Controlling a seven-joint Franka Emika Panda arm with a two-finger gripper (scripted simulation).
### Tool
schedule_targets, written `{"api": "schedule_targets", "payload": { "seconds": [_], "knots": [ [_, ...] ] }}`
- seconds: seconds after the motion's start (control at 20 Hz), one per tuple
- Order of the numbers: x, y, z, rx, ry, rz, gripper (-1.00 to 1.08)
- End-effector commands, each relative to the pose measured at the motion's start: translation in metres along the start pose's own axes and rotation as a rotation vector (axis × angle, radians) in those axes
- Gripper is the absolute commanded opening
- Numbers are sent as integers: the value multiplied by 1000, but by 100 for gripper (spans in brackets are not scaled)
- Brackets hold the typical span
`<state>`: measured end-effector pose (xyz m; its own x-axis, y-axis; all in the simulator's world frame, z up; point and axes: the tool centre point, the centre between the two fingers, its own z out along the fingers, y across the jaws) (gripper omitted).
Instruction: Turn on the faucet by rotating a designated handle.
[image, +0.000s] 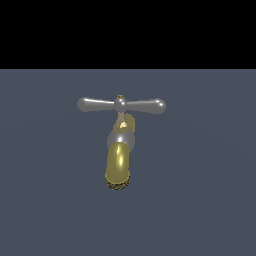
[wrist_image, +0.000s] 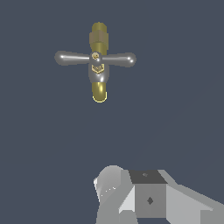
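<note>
Silver and glossy, the handle (image: 120, 104) spans the faucet (image: 119, 150) crosswise on bare grey floor, from its bulb at the exterior view's left, past the hub, to the right bulb. It looks rigid and probably slippery; pushing near either bulb should give the most leverage. The gripper (wrist_image: 131, 197) shows only partly, well apart from it; whether its jaws are open I cannot tell.

Flat slate-blue floor (image: 200, 200), plain and unmarked, solid black band above it, even soft light
</note>
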<state>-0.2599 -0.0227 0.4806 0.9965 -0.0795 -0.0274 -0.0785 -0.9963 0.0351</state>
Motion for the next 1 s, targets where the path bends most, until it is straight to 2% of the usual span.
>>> {"api": "schedule_targets", "payload": {
  "seconds": [0.0, 0.5, 0.95],
  "knots": [
    [0, 0, 0, 0, 0, 0, -100],
    [3, 6, 11, 0, 2, -64, -100],
    [13, 19, 41, 1, 7, -231, -100]
  ]
}}
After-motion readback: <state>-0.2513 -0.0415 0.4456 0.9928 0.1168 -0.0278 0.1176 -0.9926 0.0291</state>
